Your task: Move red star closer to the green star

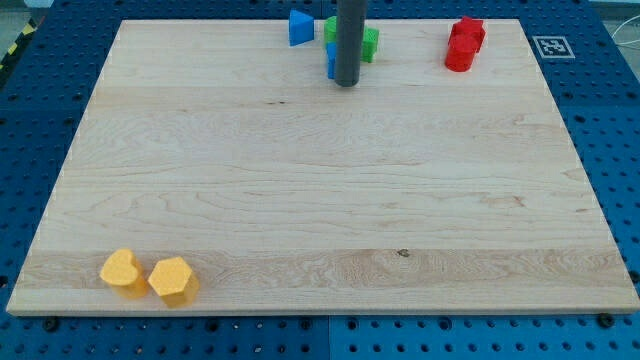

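Observation:
My tip [346,84] rests on the board near the view's top centre. The rod hides part of two green blocks [369,43], which show on either side of it, the right one probably the green star. A small blue block [330,62] peeks out at the rod's left edge, just above the tip. A red star-like block [468,31] lies at the view's top right, touching a second red block [459,56] just below it. The red blocks are well to the right of my tip and of the green blocks, with a gap between them.
A blue triangle-like block [300,28] lies left of the rod at the top edge. Two yellow blocks [122,270] [173,281] sit side by side at the bottom left corner. A black-and-white marker [548,46] is at the board's top right corner.

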Tool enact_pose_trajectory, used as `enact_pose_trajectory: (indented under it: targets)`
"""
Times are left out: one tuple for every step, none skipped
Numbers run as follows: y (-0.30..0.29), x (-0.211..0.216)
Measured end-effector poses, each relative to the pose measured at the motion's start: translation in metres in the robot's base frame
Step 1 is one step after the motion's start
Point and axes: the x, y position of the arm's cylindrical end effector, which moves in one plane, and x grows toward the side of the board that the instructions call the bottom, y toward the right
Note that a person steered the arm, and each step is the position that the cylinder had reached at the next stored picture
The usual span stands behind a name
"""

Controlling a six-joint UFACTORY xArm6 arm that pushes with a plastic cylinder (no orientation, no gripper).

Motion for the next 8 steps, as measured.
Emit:
enact_pose_trajectory:
  targets:
    - [-0.002,-0.021]
    - [0.027,-0.013]
    - [0.077,-0.011]
    - [0.130,-0.011]
    - [0.183,-0.011]
    - [0.237,-0.006]
    - [0.266,-0.020]
    - [0.266,-0.052]
